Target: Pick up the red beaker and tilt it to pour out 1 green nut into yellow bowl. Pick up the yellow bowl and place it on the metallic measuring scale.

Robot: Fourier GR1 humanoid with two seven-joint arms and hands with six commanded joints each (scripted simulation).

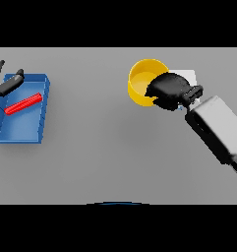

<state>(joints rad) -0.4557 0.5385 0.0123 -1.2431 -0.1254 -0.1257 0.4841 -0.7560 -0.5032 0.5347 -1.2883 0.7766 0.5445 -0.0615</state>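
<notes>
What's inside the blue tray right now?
A red stick-like object lies slantwise in the blue tray. The left hand covers the tray's upper left corner, so that part is hidden.

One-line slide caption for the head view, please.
Right hand grips yellow bowl beside the scale; left hand over blue tray.

Even, diffuse lighting is seen across the grey table (105,147); no glare or hotspots are noted. Only faint, soft shadows are cast, one beneath the yellow bowl (145,81) and right hand (170,91). The blue tray (21,133) interior is evenly lit. Edges are rendered slightly soft throughout.
</notes>
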